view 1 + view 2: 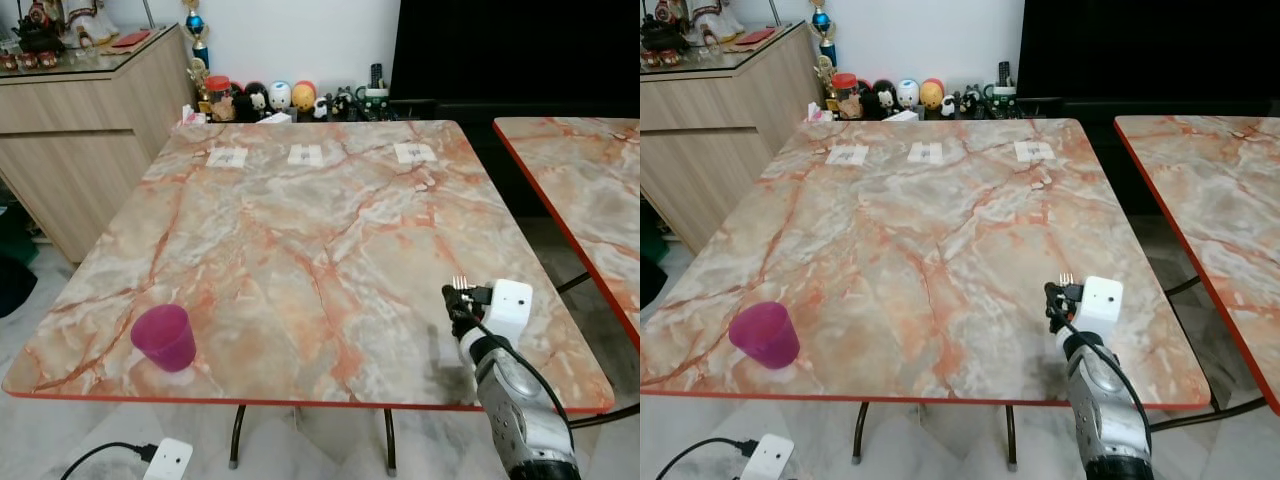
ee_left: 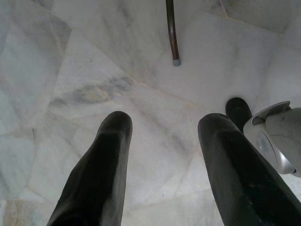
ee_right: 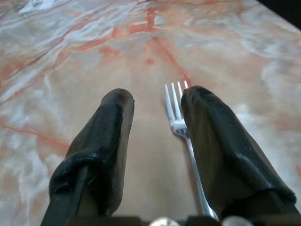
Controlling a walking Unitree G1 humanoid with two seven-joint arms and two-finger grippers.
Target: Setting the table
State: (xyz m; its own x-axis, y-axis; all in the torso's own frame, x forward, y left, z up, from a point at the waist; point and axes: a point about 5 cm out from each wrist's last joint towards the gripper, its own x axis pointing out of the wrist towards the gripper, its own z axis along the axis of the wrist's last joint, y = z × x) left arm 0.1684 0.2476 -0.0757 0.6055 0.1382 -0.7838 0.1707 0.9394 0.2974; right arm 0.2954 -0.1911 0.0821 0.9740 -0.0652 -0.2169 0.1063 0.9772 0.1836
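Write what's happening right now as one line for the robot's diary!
stage: placing cutlery | right gripper: open over marble-pattern table, silver metal fork beside one finger | left gripper: open, idle above floor | pink plastic cup: upright, near-left corner

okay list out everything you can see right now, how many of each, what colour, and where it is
Table: one, orange-veined marble top, red edge, centre.
Second table: one, same marble, to the right.
Cup: one, magenta, upright near the table's near-left corner.
Paper slips: three, white, in a row near the far edge.
Fork: one, silver, beside one finger of the right gripper, tines pointing away.
Figurines: several, mixed colours, beyond the table's far edge.
Cabinet: one, light wood, far left.
Left arm part: one, white, above the floor off the near-left edge.
Right gripper: black, over the table's near-right part, jaws apart.
Left gripper: black, hanging over the pale floor, jaws apart.
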